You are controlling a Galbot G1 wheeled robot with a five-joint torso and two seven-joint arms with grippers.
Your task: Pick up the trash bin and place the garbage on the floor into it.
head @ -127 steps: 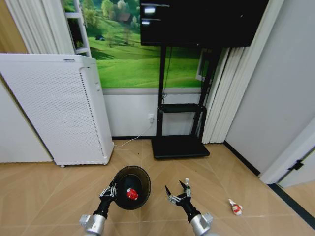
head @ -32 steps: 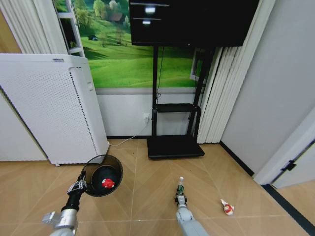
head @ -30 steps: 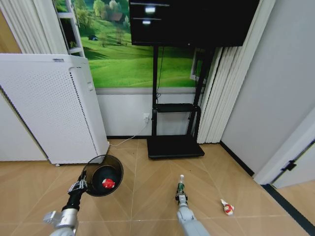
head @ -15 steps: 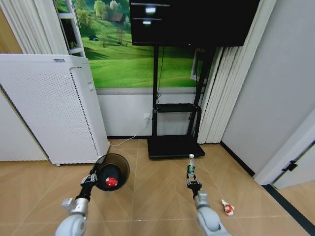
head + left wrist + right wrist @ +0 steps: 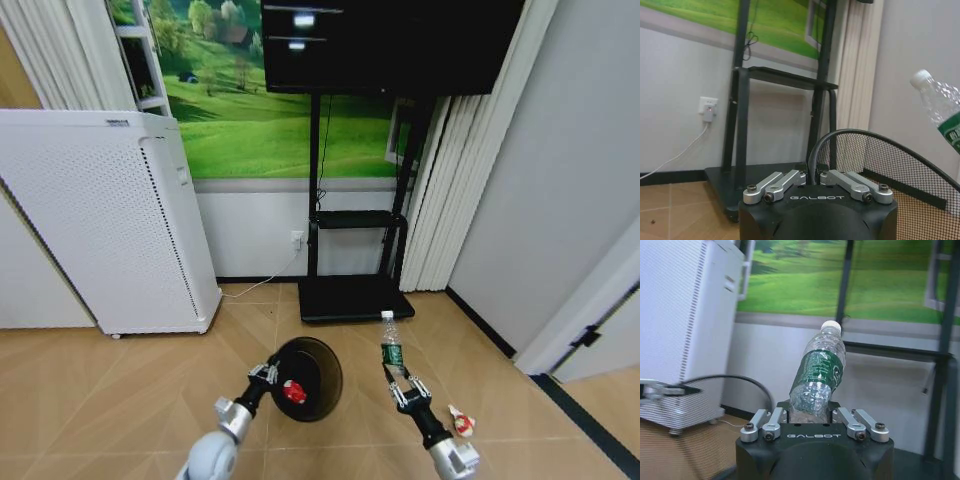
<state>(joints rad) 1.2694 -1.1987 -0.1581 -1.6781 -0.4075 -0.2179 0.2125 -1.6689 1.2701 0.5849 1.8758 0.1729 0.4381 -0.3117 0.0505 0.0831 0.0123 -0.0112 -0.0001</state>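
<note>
**Bin swung in toward the bottle, both held off the floor**

Since half a second ago the left gripper (image 5: 268, 375) has carried the black wire-mesh trash bin (image 5: 312, 378) inward, from the left of the head view to near its middle, so that the bin now hangs just beside the raised clear plastic bottle (image 5: 391, 348). The right gripper (image 5: 405, 385) has shifted little; the bottle stands at much the same height, cap up and leaning slightly. One red-and-white piece (image 5: 293, 391) lies inside the bin, as before, and the other (image 5: 461, 423) remains on the floor to the right of the right arm.

The left arm reaches forward from the lower edge, its fingers closed on the bin's rim (image 5: 812, 155); the bin is tipped so that its mouth faces the camera. The right arm reaches forward beside it, fingers clamped on the bottle's base (image 5: 810, 407), with the green label (image 5: 818, 369) above the grip.

The tiled floor (image 5: 120, 400) lies open to the left and before the grippers. The black TV stand base (image 5: 350, 298) sits beyond them, the tall white perforated appliance (image 5: 105, 220) stands well to the left, and the wall and door frame (image 5: 585, 330) close the right side.
</note>
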